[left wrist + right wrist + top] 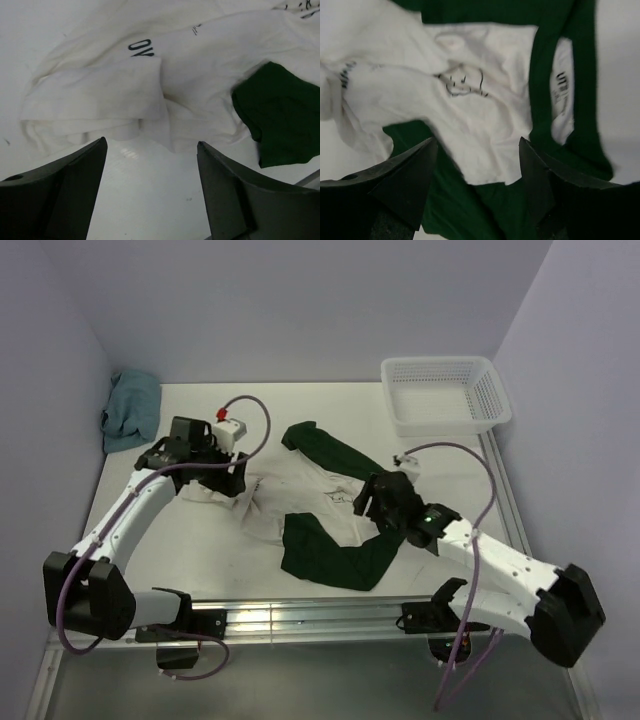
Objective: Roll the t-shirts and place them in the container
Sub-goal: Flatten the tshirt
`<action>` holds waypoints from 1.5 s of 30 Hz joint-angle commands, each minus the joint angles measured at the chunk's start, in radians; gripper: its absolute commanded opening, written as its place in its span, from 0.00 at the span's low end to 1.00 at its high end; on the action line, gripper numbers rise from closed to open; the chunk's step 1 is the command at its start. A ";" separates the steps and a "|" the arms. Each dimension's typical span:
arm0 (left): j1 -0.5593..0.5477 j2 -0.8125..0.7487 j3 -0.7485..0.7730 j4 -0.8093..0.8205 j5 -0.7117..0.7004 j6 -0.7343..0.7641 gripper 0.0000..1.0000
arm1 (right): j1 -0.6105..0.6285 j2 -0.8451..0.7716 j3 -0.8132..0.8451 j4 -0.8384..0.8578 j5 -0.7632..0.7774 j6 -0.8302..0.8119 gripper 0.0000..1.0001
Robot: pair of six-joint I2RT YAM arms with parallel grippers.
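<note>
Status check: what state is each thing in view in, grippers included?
Cream-white cloth t-shirt with dark green sleeves: crumpled, spread out, unrolled.
White plastic mesh basket: upright, empty.
Teal-blue cloth: bunched, far left corner.
Left gripper: open, empty, above the t-shirt's white part.
Right gripper: open, empty, above the chest print.

Cream t-shirt (210,65): dark letters "OV" in print, rest folded under; neck label (562,87): blurred marks (possibly "UT"); nothing else legible.
</note>
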 commanded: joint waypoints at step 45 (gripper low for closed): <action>-0.305 0.141 -0.097 0.230 -0.526 -0.078 0.00 | 0.381 0.534 0.331 -0.012 0.142 0.179 0.71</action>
